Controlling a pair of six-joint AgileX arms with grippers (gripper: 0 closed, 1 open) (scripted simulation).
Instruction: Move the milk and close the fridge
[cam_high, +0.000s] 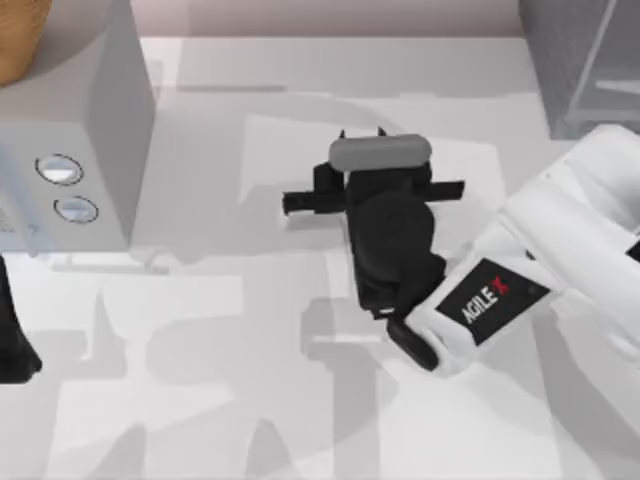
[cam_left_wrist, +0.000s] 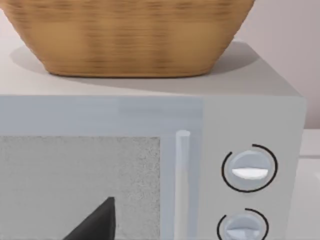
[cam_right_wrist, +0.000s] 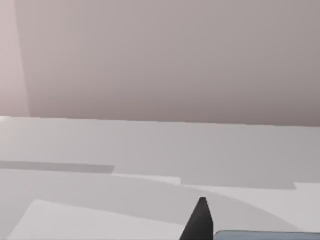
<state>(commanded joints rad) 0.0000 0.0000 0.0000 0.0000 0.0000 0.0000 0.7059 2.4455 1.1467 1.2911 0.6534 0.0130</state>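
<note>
Right gripper (cam_high: 361, 132) hovers mid-table, probably lining up for the fridge (cam_high: 585, 70) far right; can't tell its grip. Left arm (cam_high: 14, 345) parked at the left edge.

My right arm reaches over mid-table, its right gripper (cam_high: 360, 133) pointing away; my left arm (cam_high: 12, 335) sits parked at the left edge.

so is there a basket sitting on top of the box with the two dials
Yes, a woven basket rests on the flat top of the light-grey box, above its two round dials.
</note>
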